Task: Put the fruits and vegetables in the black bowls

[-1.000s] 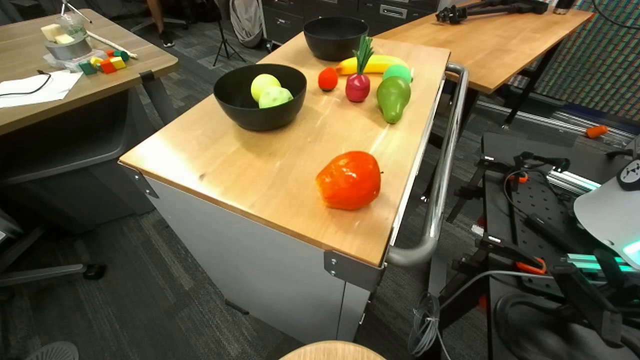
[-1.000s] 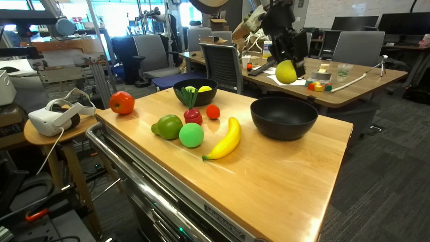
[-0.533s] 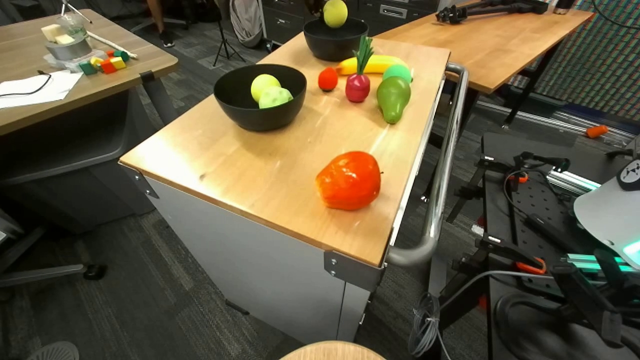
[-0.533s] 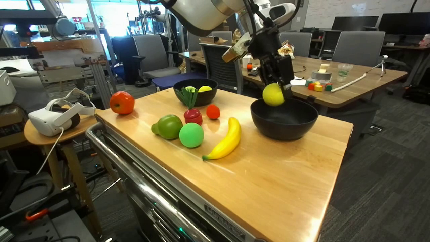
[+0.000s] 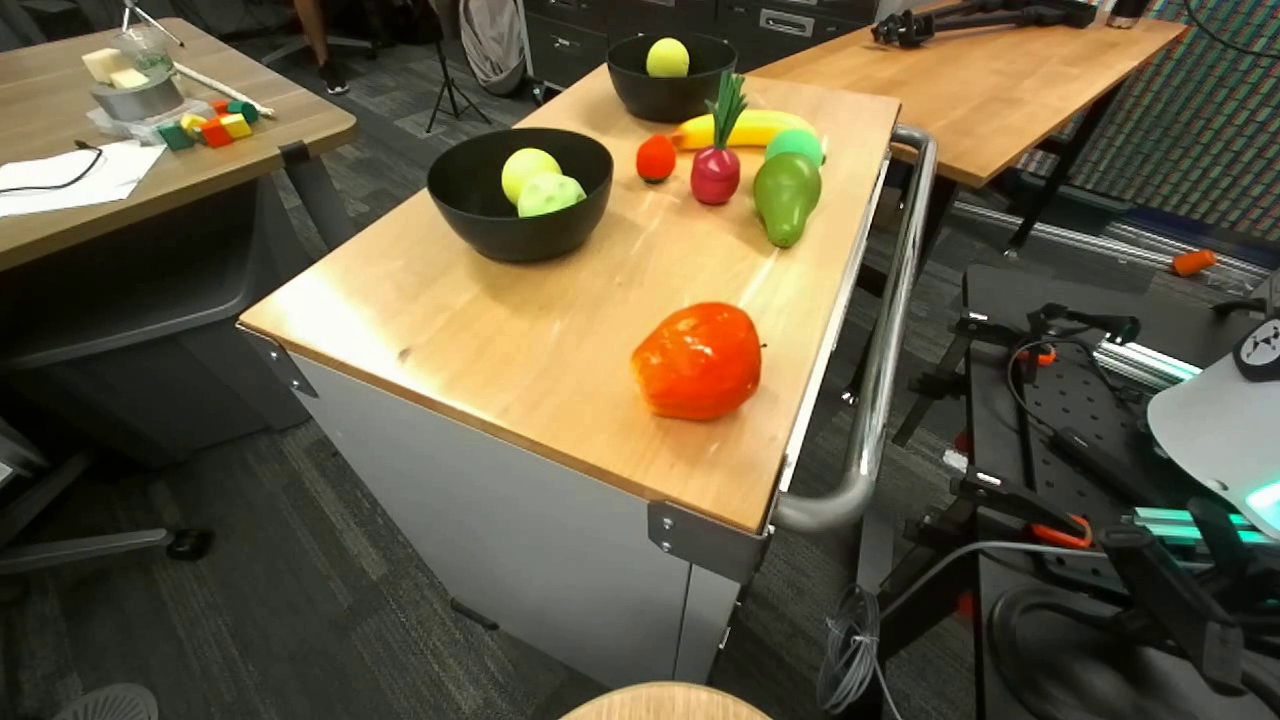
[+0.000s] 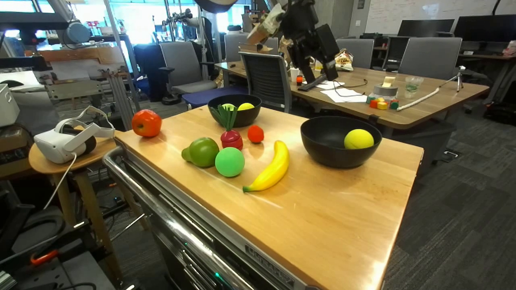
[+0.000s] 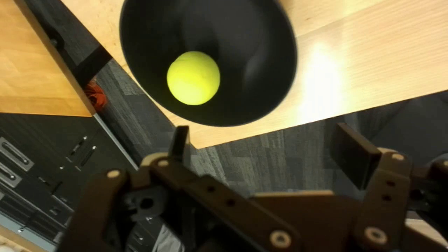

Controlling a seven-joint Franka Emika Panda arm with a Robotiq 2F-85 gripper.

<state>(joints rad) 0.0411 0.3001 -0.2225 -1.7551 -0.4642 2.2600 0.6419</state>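
Observation:
In the wrist view my gripper (image 7: 267, 150) stands open, well above a black bowl (image 7: 252, 94) and apart from it. Inside that bowl rests a yellow ball-shaped fruit (image 7: 193, 78). Another black bowl (image 5: 520, 238) holds a yellow-green fruit (image 5: 528, 172) and a pale green one (image 5: 552, 196). On the wooden top lie a banana (image 6: 272, 171), a light green ball (image 6: 229, 162), a green pear-shaped piece (image 6: 203, 152), a red radish (image 6: 232, 140) with green leaves, and a small red fruit (image 6: 255, 134). The big red tomato (image 5: 698, 360) sits alone near a corner.
A metal handrail (image 5: 890, 330) runs along one side of the cart. A stool with a white headset (image 6: 70, 139) stands beside it. Behind the cart, a table (image 6: 439, 96) carries papers, tape and coloured blocks.
My gripper came down over the bowl with the yellow fruit in it, then let it go. The fruit now lies in the bowl, and the gripper has opened and risen away.

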